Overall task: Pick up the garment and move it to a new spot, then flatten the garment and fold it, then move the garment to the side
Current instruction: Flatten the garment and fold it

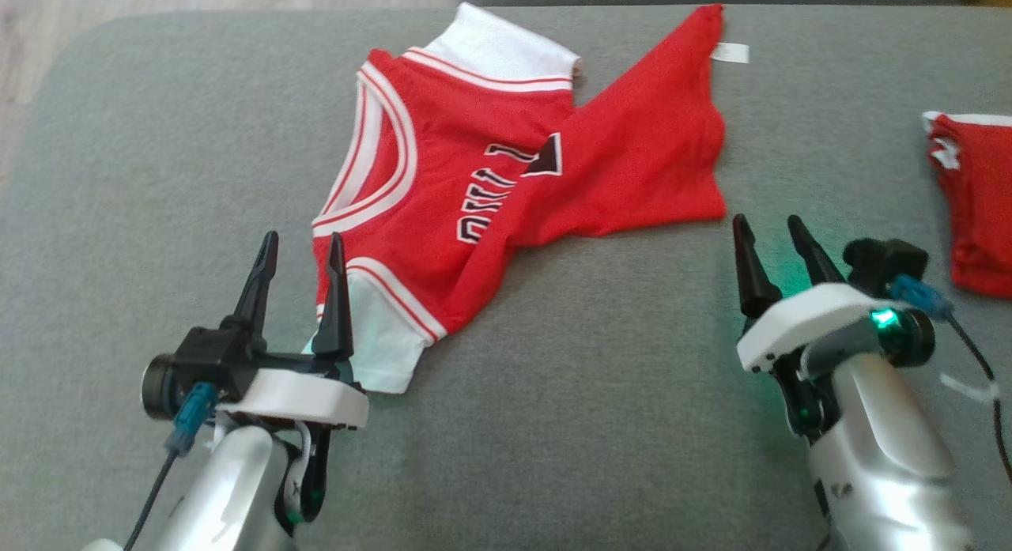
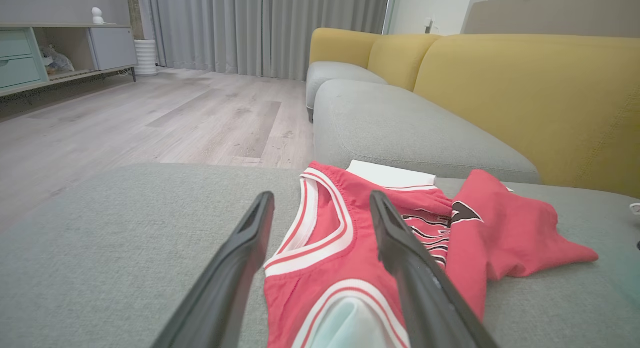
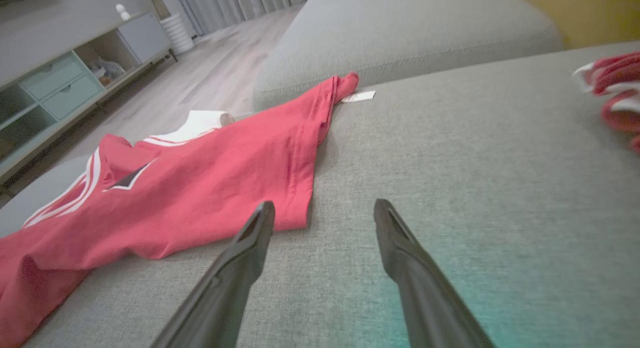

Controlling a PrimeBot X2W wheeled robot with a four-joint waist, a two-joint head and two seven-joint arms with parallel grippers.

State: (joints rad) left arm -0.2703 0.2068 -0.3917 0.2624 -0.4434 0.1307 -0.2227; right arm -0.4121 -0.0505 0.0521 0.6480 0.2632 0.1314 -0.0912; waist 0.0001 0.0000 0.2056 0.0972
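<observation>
Jersey (image 1: pixel 482 187) lies crumpled on the grey sofa (image 1: pixel 593 393), at the middle of the seat toward its far edge. It is red with white striped trim around the neck opening and white panels at its far and near ends. Its lower half is folded slantwise over the front, covering part of the black-and-white lettering. A small white tag (image 1: pixel 729 53) sticks out at the far corner of that folded part.

The left gripper (image 1: pixel 304 237) is at the jersey's near end, its jaws apart and empty. In the head view its inner finger (image 1: pixel 336 298) overlaps the white near panel. In the left wrist view the trim and that panel show between the two fingers (image 2: pixel 400 258). Whether a finger touches the cloth cannot be told.

The right gripper (image 1: pixel 767 219) sits over bare sofa just beside the folded part's near corner, jaws apart and holding nothing. In the right wrist view that corner lies close to the tip of one finger (image 3: pixel 250 248), apart from it.

A second red cloth (image 1: pixel 976 211) with white trim lies well apart at the sofa's right edge. A yellow backrest (image 2: pixel 525 93), a wooden floor (image 2: pixel 150 113) and grey curtains (image 2: pixel 260 28) show behind.
</observation>
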